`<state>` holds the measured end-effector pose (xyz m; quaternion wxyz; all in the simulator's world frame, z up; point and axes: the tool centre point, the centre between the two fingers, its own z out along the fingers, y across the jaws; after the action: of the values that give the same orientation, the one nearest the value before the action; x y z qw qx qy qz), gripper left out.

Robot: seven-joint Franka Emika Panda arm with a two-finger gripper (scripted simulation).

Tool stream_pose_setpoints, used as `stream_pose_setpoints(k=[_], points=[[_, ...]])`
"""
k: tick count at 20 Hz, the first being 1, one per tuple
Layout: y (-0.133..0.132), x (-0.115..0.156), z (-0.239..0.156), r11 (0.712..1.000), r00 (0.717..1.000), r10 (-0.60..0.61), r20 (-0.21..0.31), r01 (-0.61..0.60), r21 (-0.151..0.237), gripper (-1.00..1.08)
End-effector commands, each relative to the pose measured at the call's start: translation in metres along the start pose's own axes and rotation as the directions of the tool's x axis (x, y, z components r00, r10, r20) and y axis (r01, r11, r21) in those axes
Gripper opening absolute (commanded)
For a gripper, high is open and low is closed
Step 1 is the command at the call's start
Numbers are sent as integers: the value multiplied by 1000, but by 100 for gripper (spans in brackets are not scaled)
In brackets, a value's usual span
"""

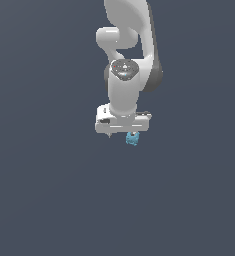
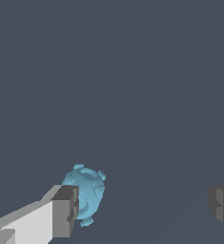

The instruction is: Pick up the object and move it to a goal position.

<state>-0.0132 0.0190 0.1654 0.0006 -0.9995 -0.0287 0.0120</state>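
The object point(image 1: 132, 139) is a small light-blue lumpy blob just below the white gripper hand, toward the exterior view's right. In the wrist view the object point(image 2: 86, 193) sits right beside one grey fingertip point(image 2: 66, 209), partly behind it. The other fingertip point(image 2: 223, 205) is far across the frame. My gripper point(image 2: 144, 209) is open wide and holds nothing between its fingers. The blob is off-centre, near one finger, not in the middle of the gap. In the exterior view my gripper point(image 1: 121, 135) hangs straight down from the white arm; its fingers are hardly visible.
A plain dark grey-blue surface point(image 1: 49, 200) fills both views. No other objects or edges show.
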Motion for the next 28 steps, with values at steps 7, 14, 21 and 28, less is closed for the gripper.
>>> stream_pose_setpoints(k=[7,14,21,28], points=[[15,0,2,1000,1000,10,17,-10,-13,100],[17,0,3,1000,1000,15,20,-14,-16,100],[5,-7,14,998,998,58,14,-58,-14,100],[-20,-23,35,989,989,147,2,-147,-10,100]])
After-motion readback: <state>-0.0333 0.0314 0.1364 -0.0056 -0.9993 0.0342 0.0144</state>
